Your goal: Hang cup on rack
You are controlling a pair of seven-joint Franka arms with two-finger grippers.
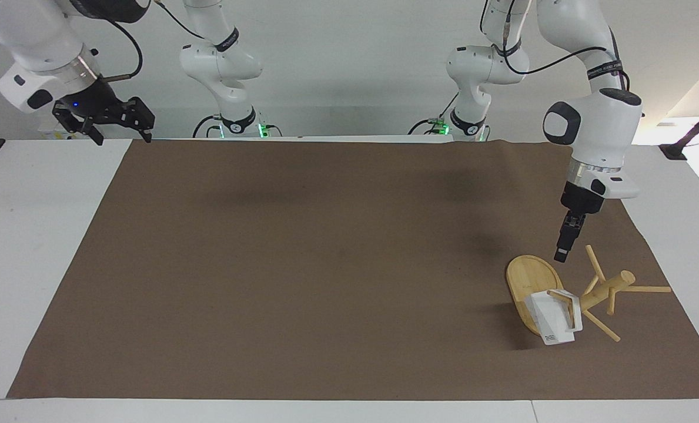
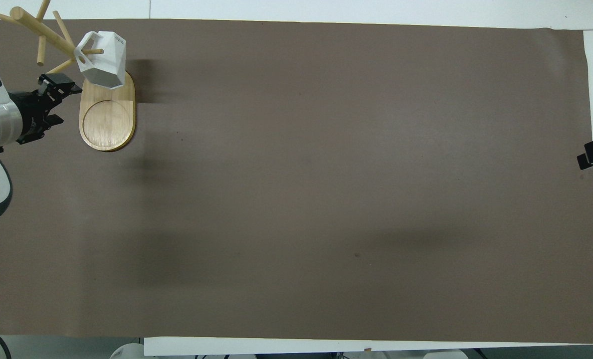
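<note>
Hanging by its handle on a low peg of the rack (image 1: 596,291), the cup (image 1: 555,320) sits below the left gripper (image 1: 562,254), empty, fingers opening; the right gripper (image 1: 103,117) waits open at the table's other end.

Items counted: one cup (image 1: 554,320), one rack (image 1: 590,291) with one post and six visible pegs, one brown mat (image 1: 325,264), and two grippers, left (image 1: 562,252) and right (image 1: 103,120).
</note>
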